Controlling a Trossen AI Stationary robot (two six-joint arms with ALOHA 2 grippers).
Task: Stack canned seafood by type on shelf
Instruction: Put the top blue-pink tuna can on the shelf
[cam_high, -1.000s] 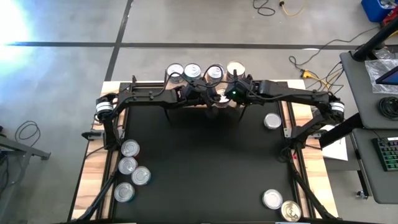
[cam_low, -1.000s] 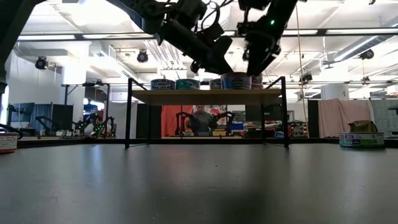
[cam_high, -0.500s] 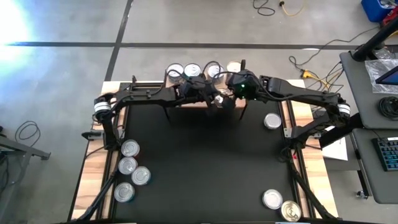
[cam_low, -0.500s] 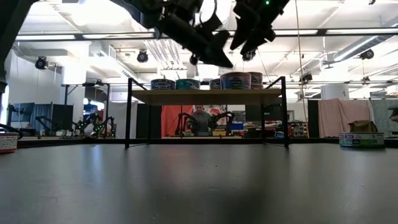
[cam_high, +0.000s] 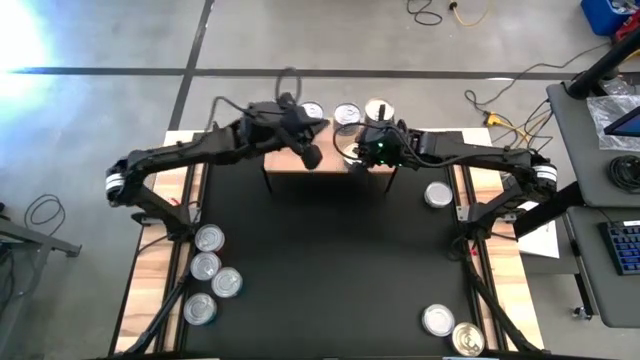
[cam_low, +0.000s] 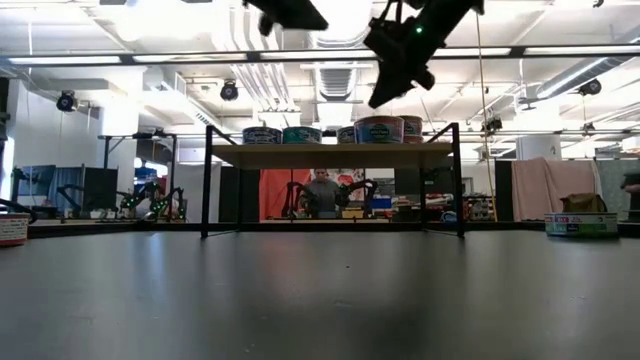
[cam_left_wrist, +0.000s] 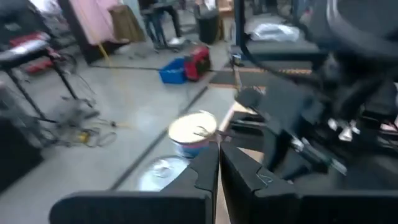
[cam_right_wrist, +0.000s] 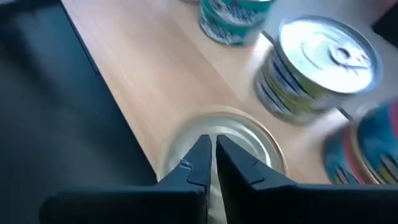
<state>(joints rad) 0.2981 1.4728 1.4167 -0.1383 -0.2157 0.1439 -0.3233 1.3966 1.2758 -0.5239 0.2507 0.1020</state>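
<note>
Seven tins wait on the black mat (cam_high: 320, 270): four in a cluster (cam_high: 210, 275) on the left arm's side, two (cam_high: 448, 328) at the right near corner, one (cam_high: 437, 194) beside the right arm. Farther back, both grippers hang above the shelf (cam_low: 330, 155), fingers pressed together, holding nothing. Right gripper (cam_right_wrist: 210, 163) sits directly over a gold-topped tin (cam_right_wrist: 239, 134) at the shelf's front edge; left gripper (cam_left_wrist: 219, 177) is higher, toward the shelf's other end, nearer the cluster, open mat between

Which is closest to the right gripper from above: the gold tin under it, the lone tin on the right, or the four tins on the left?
1. Gold-topped tin, right under the right gripper on the shelf.
2. Lone tin, right side of the mat.
3. Four tins, left edge.
</note>
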